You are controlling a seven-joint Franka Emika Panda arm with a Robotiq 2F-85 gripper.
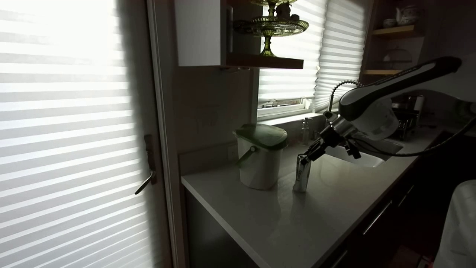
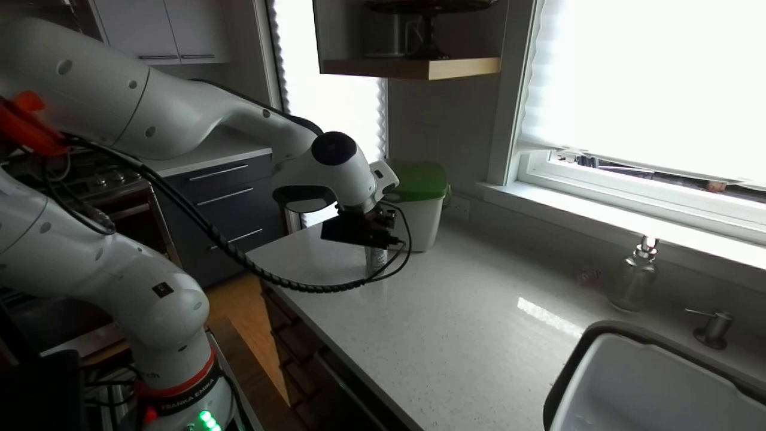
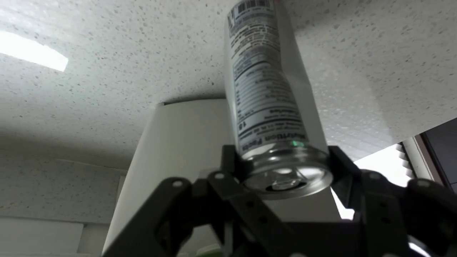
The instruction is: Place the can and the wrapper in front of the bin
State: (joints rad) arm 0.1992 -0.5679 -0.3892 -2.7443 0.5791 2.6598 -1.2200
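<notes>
At seven o'clock from the bin [image 2: 428, 209] in an exterior view, the can [image 2: 376, 260] has its top between the gripper's opening jaws; what seems the wrapper [image 2: 589, 275] lies at nine o'clock from the bottle [image 2: 632, 276].

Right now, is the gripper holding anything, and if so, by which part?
No, it is letting go of the can. The gripper is around its top end, jaws opening on opposite sides near the rim.
</notes>
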